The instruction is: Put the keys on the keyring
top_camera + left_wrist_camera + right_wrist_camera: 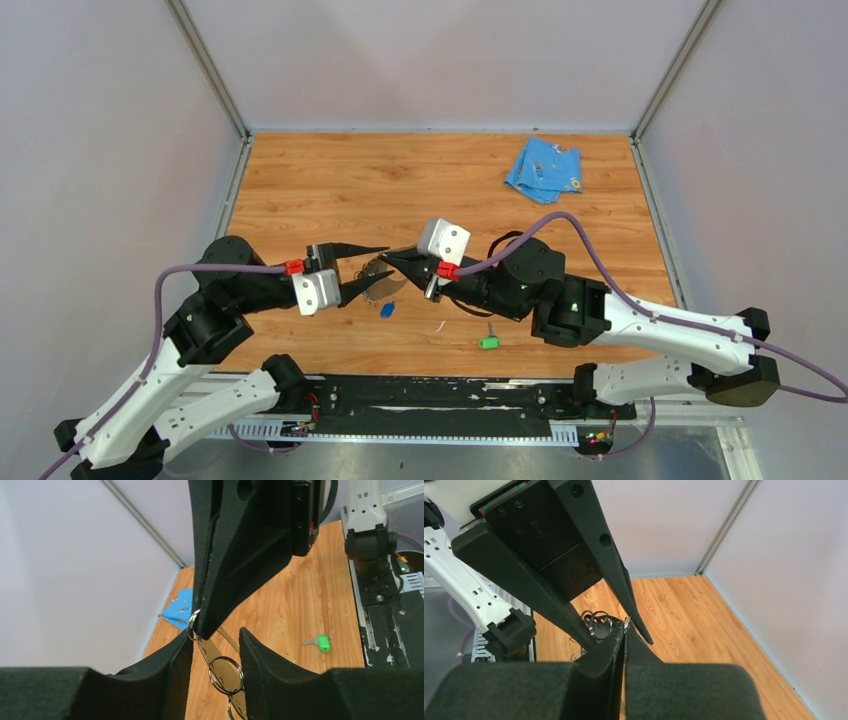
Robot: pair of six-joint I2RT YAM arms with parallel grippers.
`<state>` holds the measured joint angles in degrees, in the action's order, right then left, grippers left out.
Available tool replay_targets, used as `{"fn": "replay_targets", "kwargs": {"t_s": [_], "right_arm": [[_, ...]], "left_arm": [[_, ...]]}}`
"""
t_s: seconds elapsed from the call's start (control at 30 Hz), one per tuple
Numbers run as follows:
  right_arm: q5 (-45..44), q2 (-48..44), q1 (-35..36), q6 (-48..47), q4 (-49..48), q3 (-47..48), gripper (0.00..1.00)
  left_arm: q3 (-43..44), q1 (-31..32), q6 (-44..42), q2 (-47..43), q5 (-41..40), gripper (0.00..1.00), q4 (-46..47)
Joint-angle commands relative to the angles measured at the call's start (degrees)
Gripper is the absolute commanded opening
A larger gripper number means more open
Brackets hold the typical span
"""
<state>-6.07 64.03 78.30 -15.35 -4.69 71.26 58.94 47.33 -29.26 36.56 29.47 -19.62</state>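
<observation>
Item: keyring. It hung above mid-table, pinched at its upper end in the fully closed right gripper.
Left gripper: jaws part open either side of the band, gripping nothing.
Keys: the green key lay on the table near the right arm. The blue key appeared to lie just beneath the ring.
Progress: apparently neither key threaded; both left to do.

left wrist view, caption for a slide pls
The right gripper pinches the keyring between the left gripper's open fingers; green key lies on the table beyond.
</observation>
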Motion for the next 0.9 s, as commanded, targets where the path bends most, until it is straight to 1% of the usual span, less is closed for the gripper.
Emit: {"fn": "replay_targets", "kwargs": {"t_s": [0.0,0.07,0.13,0.23,0.37,0.4,0.57,0.67,0.7,0.77,0.87], "right_arm": [[2.58,0.62,-0.68,2.62,-2.37,-0.87,0.01],[3.46,0.84,-0.7,3.07,-2.43,-0.86,0.01],[3.88,0.96,-0.78,3.5,-2.43,-0.86,0.01],[4.49,0.69,-1.2,4.28,-2.43,-0.86,0.01],[5.16,-0.31,-2.04,6.12,-2.06,-1.12,0.01],[7.2,-0.53,-2.28,6.55,-1.75,-1.14,0.01],[9.83,-1.03,-3.26,8.61,0.75,-0.95,0.01],[10.79,-1.21,-3.87,9.02,2.73,-0.77,0.08],[10.81,-1.23,-4.05,9.02,3.61,-0.47,0.12],[10.82,-1.14,-4.65,9.03,6.05,0.42,0.22],[10.84,-0.73,-5.34,8.12,10.12,2.82,0.28]], "left_arm": [[-0.53,0.13,4.5,-0.08,-4.26,0.39,4.76],[-0.6,0.11,5.76,-0.12,-6.06,0.34,6.08],[-0.76,0.12,6.06,-0.47,-6.47,0.23,6.67],[-0.84,0.13,5.74,-1.19,-5.55,0.01,5.49],[-0.93,0.13,3.89,-1.82,-3.13,0.0,2.81],[-0.93,0.13,3.87,-1.86,-2.84,0.0,2.67],[-0.21,0.13,6.12,-1.61,-2.65,0.0,3.35],[0.23,0.11,7.84,-1.69,-1.5,0.0,3.27],[0.29,0.06,8.02,-1.8,-0.87,0.0,3.1],[0.24,0.13,8.3,-2.33,-0.04,0.0,2.71],[0.59,0.13,8.13,-2.41,0.57,0.0,0.83]]}}
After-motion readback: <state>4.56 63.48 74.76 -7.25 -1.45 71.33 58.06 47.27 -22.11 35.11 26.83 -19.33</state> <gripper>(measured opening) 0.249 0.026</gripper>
